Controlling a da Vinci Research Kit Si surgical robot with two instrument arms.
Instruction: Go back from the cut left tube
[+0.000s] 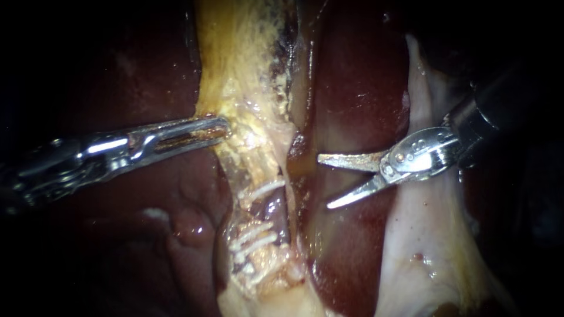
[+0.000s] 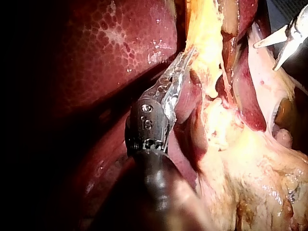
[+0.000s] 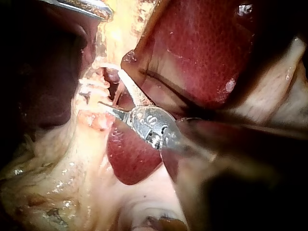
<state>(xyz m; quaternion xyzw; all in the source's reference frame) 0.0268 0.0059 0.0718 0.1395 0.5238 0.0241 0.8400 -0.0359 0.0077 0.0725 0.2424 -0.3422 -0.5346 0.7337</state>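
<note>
Endoscope view. The right instrument (image 1: 325, 181) enters from the right. Its tool is a pair of blades standing wide apart with nothing between them, both tips pointing toward the middle of the scene. The clipped tube (image 1: 271, 210) lies off the blade tips, toward the view's left, within the yellow tissue band (image 1: 247, 70). Its long axis runs up and down the view, roughly square to the line of the blades. White clips cross it, an upper clip (image 1: 262, 189) and a lower group of clips (image 1: 254, 239), with a dark gap between them that I judge to be the cut. Whether this is the task's left tube I cannot confirm. The blade tips are clear of the tube, near but not touching, with dark red liver (image 1: 358, 88) behind them. The left instrument (image 1: 222, 125) comes in from the left. Its tool is narrow and closed on the edge of the yellow tissue band, above the upper clip. Judgement: the retreat belongs to the right instrument. The exit line runs back along its own shaft, rightward and directly away from the tube. The open tips should stay off the liver and the pale tissue (image 1: 423, 246) beside the shaft.
</note>
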